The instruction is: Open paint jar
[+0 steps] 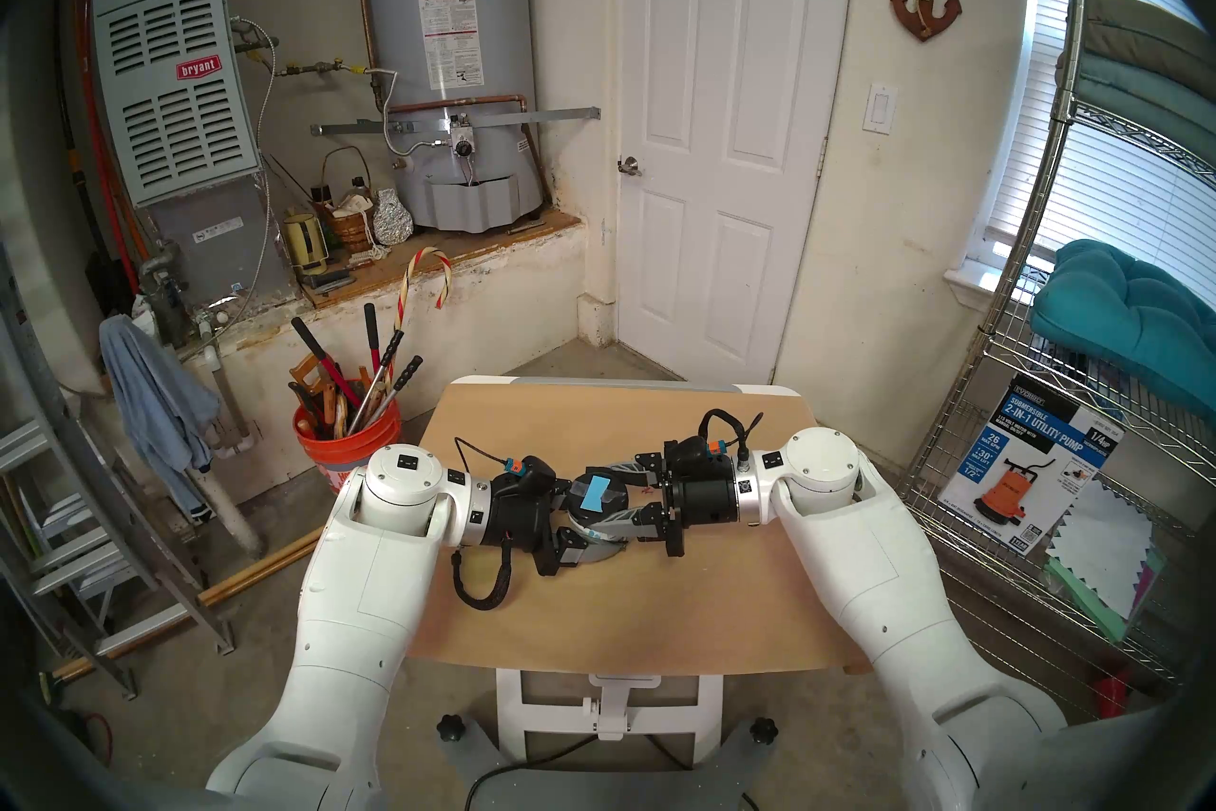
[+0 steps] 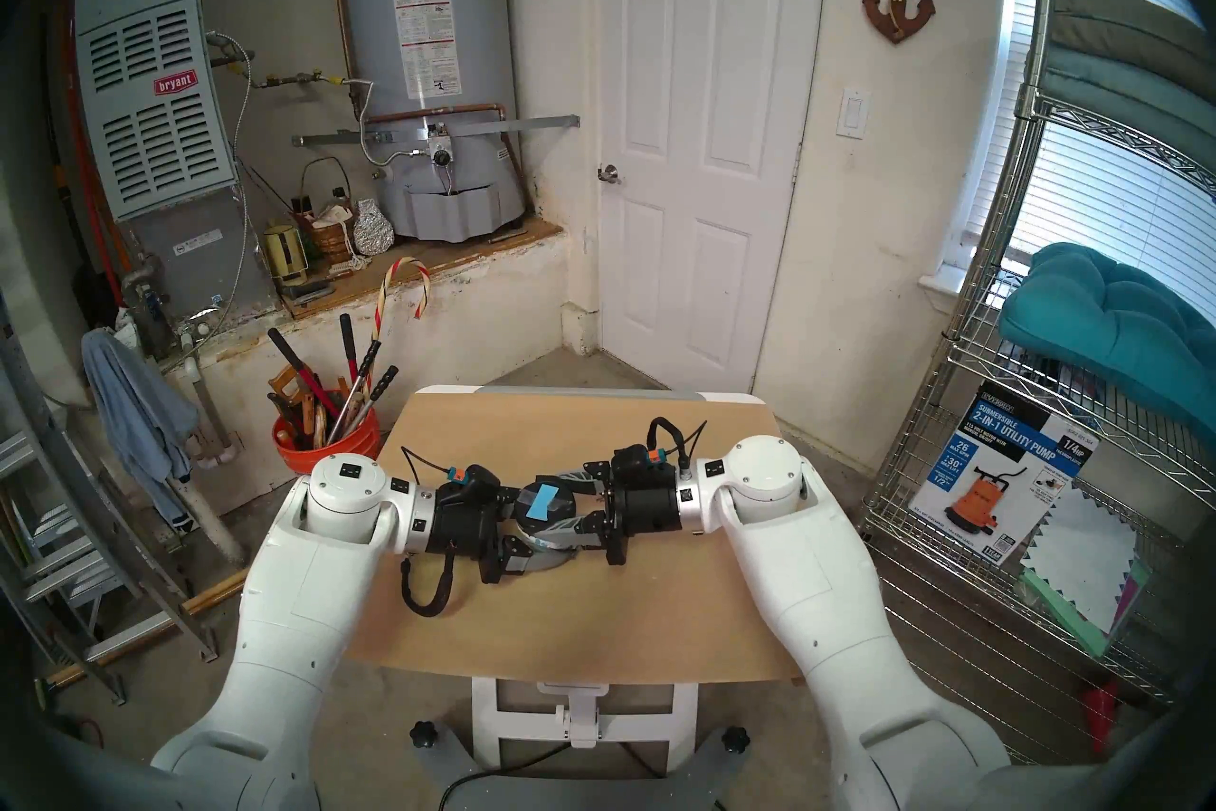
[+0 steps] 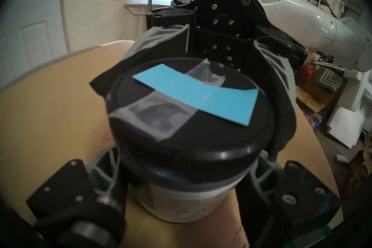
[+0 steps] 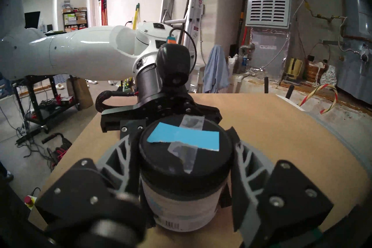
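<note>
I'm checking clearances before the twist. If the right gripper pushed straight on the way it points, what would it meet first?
The right gripper already straddles the black round screw lid of the small white paint jar; beyond that, probably the left gripper opposite.

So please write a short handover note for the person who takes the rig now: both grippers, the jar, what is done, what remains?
Left gripper: shut on the paint jar body, below the lid.
Right gripper: shut on the black lid, fingers on opposite sides of its rim.
The jar stands upright on the wooden table, mid-table.
Done: both grasps set.
Left: lid looks still seated; unscrew it and lift it off.
</note>
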